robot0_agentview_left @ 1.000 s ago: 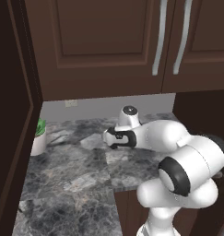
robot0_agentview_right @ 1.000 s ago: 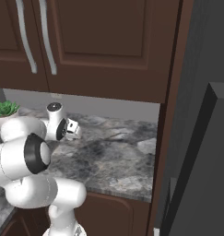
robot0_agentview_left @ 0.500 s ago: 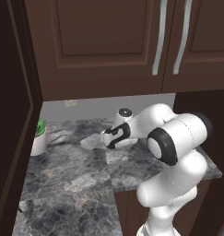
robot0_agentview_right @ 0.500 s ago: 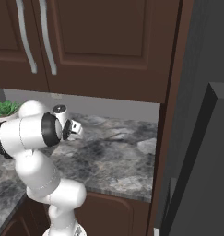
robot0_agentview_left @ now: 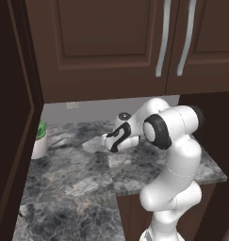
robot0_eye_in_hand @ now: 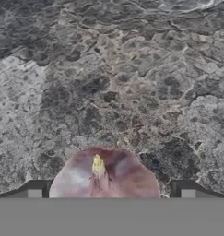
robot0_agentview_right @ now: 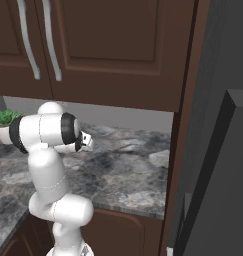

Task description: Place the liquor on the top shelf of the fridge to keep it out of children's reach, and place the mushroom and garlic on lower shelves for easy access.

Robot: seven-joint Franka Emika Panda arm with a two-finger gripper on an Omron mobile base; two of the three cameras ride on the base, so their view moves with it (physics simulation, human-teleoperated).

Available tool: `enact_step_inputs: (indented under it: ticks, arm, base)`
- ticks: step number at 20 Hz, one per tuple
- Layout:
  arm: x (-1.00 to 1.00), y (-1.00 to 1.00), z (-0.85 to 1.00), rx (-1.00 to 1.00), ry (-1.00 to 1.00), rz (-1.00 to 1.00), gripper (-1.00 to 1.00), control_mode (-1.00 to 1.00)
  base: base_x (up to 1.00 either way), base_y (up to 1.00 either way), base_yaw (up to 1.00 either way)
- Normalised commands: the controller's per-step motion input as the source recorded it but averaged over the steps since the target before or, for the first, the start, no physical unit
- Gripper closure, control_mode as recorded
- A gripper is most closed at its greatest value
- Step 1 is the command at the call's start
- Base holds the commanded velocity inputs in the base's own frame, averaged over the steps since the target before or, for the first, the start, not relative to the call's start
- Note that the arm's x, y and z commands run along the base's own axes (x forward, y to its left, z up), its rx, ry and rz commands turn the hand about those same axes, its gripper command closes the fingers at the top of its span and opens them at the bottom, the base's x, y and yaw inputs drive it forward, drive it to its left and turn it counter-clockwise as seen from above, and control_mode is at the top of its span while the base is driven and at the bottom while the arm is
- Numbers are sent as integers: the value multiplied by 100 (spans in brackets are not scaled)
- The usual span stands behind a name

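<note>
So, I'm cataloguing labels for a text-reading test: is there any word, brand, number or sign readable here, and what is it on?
None can be read.
The garlic between the open gripper fingertips bears no lettering.
The cabinet doors, the marble counter and the plant pot carry no writing.

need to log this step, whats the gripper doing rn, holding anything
Gripper: open, holding nothing; the garlic lies on the counter between its fingertips.
</note>
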Motion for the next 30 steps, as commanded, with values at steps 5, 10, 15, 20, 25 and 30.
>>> enact_step_inputs:
  ticks: [5,10,15,20,25,30]
  arm:
    - [17,3,-32,-2,8,-2,100,-100]
    - [-38,1,-4,0,1,1,100,-100]
    - [-100,-14,66,0,-5,8,100,-100]
    - [-100,-47,97,0,-7,4,100,-100]
    - [-100,-62,95,0,-14,0,100,-100]
    - [-100,-65,89,3,-29,0,100,-100]
  base:
    - [0,0,0]
    - [0,0,0]
    - [0,0,0]
    - [0,0,0]
    - [0,0,0]
    - [0,0,0]
